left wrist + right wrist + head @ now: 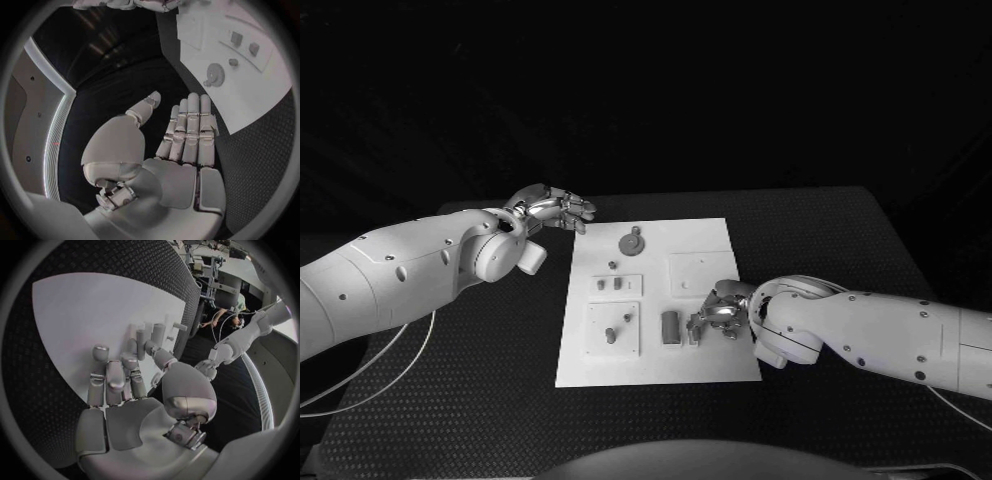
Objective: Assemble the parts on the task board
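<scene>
The white task board point(718, 238) lies in the middle of the black table. On it are a round gear-like part point(632, 243), small grey parts point(607, 284) in a middle-left panel, a peg point(610, 335) at the near left and a dark block point(671, 326). My right hand point(723, 310) is low over the board's near right, its fingers curled above the white surface and its thumb against upright grey pegs point(156, 332). Whether it grips one is hidden. My left hand point(557, 210) hovers off the board's far left corner, flat with straight fingers point(190, 125) and holding nothing.
A raised square panel point(700, 272) sits on the board just beyond my right hand. Black textured table mat point(848, 250) surrounds the board on all sides. In the left wrist view the gear point(214, 75) and the board's edge point(250, 112) lie ahead of the left fingers.
</scene>
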Motion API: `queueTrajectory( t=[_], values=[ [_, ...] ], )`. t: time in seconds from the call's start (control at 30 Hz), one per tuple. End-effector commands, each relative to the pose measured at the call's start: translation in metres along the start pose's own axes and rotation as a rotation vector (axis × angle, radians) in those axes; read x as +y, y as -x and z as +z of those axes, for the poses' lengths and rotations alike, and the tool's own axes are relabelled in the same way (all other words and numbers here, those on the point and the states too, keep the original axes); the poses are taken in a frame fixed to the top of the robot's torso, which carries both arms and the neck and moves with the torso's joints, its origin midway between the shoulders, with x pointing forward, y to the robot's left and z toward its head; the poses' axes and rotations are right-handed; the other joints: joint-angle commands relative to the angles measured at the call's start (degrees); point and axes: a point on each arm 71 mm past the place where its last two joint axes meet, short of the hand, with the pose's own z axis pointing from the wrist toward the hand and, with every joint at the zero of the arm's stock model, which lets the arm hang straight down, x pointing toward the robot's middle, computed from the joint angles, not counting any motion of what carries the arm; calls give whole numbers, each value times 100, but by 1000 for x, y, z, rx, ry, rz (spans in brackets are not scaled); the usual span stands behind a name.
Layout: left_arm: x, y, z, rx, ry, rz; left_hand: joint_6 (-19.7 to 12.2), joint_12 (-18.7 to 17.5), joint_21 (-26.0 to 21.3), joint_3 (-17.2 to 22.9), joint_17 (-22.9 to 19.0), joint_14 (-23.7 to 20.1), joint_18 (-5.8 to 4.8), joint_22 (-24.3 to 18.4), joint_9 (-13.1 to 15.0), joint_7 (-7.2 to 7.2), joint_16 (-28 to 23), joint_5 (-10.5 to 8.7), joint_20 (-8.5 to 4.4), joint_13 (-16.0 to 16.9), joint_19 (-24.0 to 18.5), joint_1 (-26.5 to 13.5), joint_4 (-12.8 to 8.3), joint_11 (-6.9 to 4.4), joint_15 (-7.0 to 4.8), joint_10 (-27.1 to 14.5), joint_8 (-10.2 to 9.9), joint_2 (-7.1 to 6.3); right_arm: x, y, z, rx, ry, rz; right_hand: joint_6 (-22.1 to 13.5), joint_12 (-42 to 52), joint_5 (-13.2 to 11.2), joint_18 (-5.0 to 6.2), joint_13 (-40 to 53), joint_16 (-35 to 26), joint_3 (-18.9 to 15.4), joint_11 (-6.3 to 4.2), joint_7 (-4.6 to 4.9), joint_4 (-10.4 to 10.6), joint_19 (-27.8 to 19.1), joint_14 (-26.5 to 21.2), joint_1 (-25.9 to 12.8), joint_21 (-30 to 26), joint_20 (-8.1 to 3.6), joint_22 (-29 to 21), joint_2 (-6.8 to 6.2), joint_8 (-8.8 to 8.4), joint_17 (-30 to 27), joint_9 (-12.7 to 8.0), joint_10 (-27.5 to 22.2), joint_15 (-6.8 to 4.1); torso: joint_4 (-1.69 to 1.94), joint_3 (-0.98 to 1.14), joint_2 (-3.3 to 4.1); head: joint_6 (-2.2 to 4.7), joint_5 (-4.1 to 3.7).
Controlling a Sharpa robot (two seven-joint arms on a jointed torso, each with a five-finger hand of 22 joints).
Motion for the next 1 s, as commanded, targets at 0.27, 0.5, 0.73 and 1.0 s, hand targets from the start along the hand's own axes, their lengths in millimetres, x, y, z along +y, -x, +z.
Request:
queueTrajectory(
  t=[0.27, 0.5, 0.73, 1.0],
  values=[
    [-2, -2, 1, 18, -7, -5, -36, 14, -24, -1, 9, 13, 0, 0, -8, 5, -27, 6, 8, -8, -32, -58, 45, -5, 34, -30, 41, 9, 5, -11, 2, 88, 8, -59, 4, -37, 20, 82, -8, -6, 16, 3, 11, 43, 10, -45, -46, 13, 25, 97, 3, -34, -39, 25, 4, -21, -3, 4, 1, -18, 12],
    [-2, -2, 1, 20, -7, -5, -37, 14, -24, -1, 12, 13, 0, 0, -9, 6, -29, 6, 9, -8, -33, -60, 46, -5, 34, -31, 42, 9, 8, -13, 1, 100, 23, -63, -12, -44, 22, 82, -9, -16, 42, 9, 16, 37, -5, -94, -43, 3, 26, 96, -7, -46, -99, 20, -13, -18, -2, 3, -1, -24, 19],
    [-1, -2, 0, 19, -6, -5, -39, 14, -24, -2, 15, 13, 0, 0, -10, 6, -31, 6, 9, -8, -34, -60, 48, -4, 34, -32, 42, 10, 9, -15, 1, 103, 30, -64, -12, -46, 22, 82, -9, -17, 49, 10, 17, 39, -8, -88, -44, 1, 27, 96, -3, -46, -83, 20, -16, -16, -3, 2, -1, -43, 27],
    [-1, -2, 1, 21, -7, -5, -39, 14, -24, -2, 18, 13, 0, 1, -11, 6, -33, 6, 9, -8, -35, -61, 49, -4, 35, -32, 43, 10, 10, -15, 1, 96, 36, -59, -8, -45, 21, 82, -9, -18, 54, 10, 17, 41, -8, -89, -46, 0, 28, 96, 4, -45, -83, 21, -17, -15, -3, 1, 0, -46, 27]
  ],
)
